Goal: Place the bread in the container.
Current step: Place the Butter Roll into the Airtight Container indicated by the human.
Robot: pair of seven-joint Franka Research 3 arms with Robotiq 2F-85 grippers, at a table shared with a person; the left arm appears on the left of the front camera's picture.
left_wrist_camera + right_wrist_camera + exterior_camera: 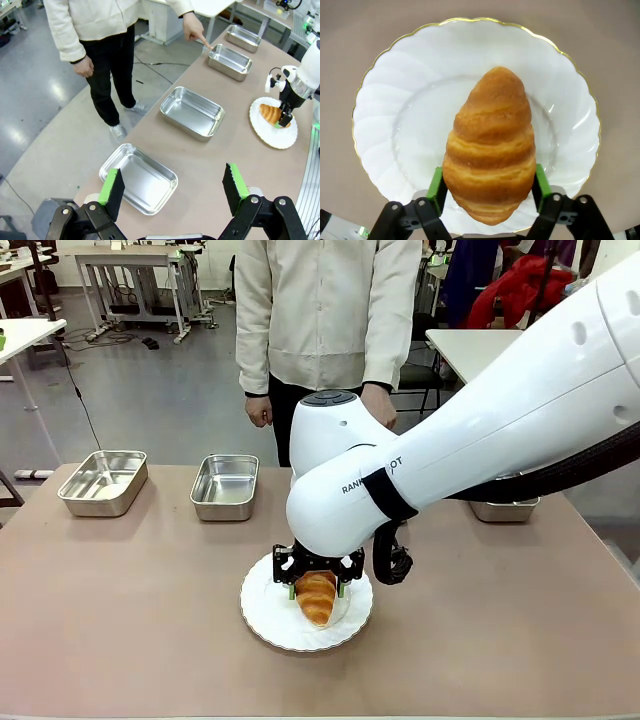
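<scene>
The bread, a golden-brown croissant, lies on a white scalloped plate at the table's near middle. My right gripper is closing on its wide end, a green pad at each side. The front view has the bread under the right gripper on the plate. Several alike steel pans stand in a row along the far edge. The person's finger points at one container. In the left wrist view my left gripper hangs open and empty above the nearest pan.
Two pans stand at the far left, another peeks out behind my right arm. The person stands at the far side. Bare tabletop lies left and right of the plate.
</scene>
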